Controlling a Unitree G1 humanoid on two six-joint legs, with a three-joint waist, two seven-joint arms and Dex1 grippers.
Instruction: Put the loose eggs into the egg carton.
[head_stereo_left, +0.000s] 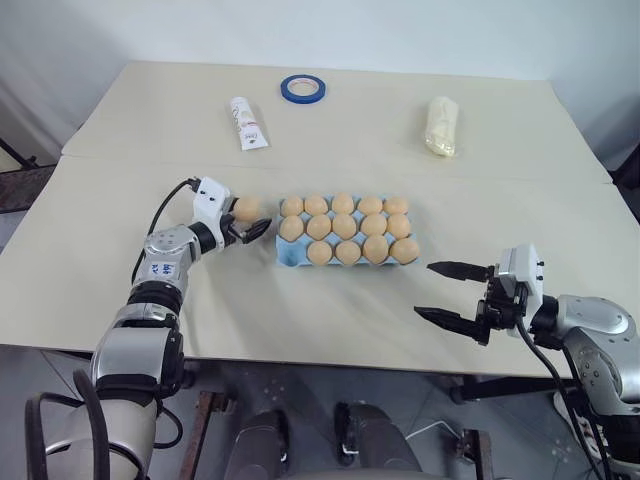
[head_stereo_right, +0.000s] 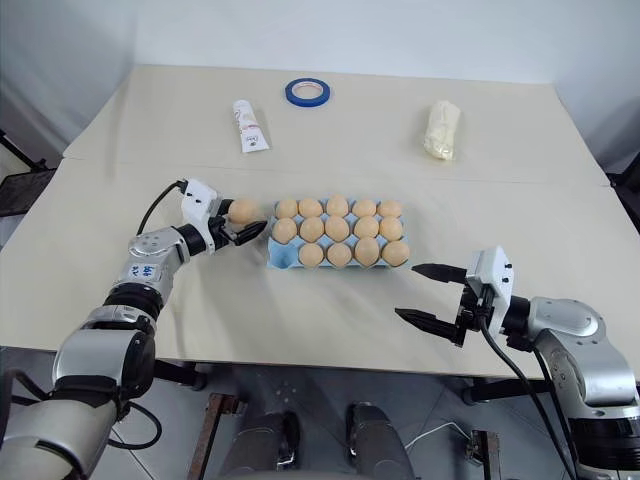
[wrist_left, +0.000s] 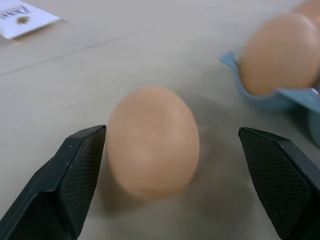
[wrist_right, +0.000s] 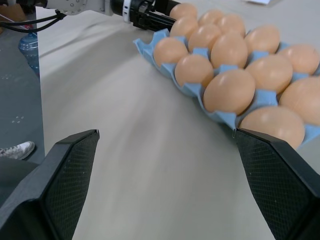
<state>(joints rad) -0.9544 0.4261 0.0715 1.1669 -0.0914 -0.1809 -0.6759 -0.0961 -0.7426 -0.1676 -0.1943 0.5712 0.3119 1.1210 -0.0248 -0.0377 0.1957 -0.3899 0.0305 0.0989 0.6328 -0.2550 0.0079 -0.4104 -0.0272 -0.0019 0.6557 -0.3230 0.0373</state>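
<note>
One loose egg (head_stereo_left: 246, 209) lies on the table just left of the egg carton (head_stereo_left: 291, 254). My left gripper (head_stereo_left: 250, 219) is open around this egg. In the left wrist view one finger (wrist_left: 75, 170) sits close against the egg (wrist_left: 152, 140), while the other finger (wrist_left: 280, 170) stands well off it. The light blue carton holds several tan eggs (head_stereo_left: 345, 227), and its front left cup shows blue. My right gripper (head_stereo_left: 424, 289) hangs open and holds nothing, off the carton's front right corner above the table's front edge. The right wrist view looks across the carton (wrist_right: 172, 80) toward the left gripper.
At the back of the table lie a white tube (head_stereo_left: 248, 123), a blue tape ring (head_stereo_left: 303, 88) and a pale lumpy bag (head_stereo_left: 441, 125). The table's front edge (head_stereo_left: 330, 360) runs just below my right gripper.
</note>
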